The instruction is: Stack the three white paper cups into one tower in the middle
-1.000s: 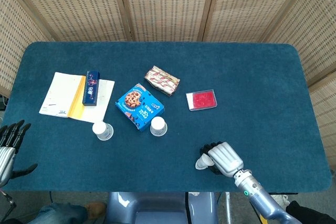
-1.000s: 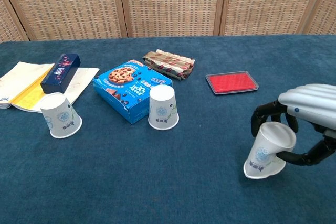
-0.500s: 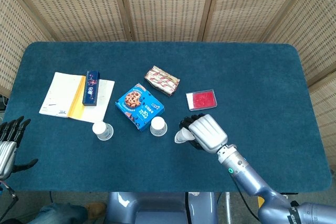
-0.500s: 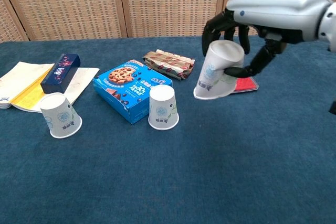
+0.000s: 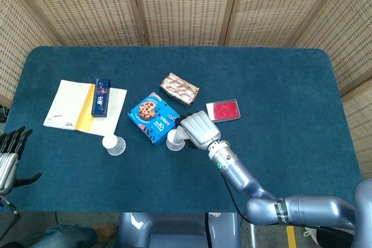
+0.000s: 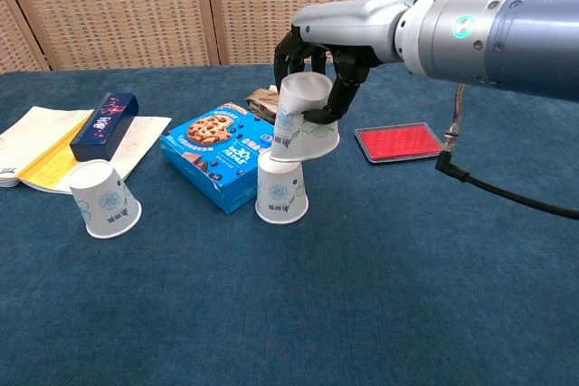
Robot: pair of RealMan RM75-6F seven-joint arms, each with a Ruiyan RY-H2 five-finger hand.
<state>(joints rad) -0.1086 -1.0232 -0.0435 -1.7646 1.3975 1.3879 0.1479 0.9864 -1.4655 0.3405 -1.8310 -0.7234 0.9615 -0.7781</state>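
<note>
While my left hand [image 5: 10,158] is hanging off the worktop's [image 5: 279,85] left edge with its fingers apart, seen only in the head view, one inverted cup [image 6: 104,199] is standing near the booklet [image 6: 36,144]. Right of it, beside the cookie box [image 6: 222,149], the middle cup [image 6: 280,188] is standing upside down. My right hand [image 6: 321,56] is gripping the third cup [image 6: 305,121], tilted just above it, having carried it in from the right.

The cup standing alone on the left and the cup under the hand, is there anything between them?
The cookie box lies partly between the left cup and the middle cup in the chest view; the rest of that gap is bare blue table.
</note>
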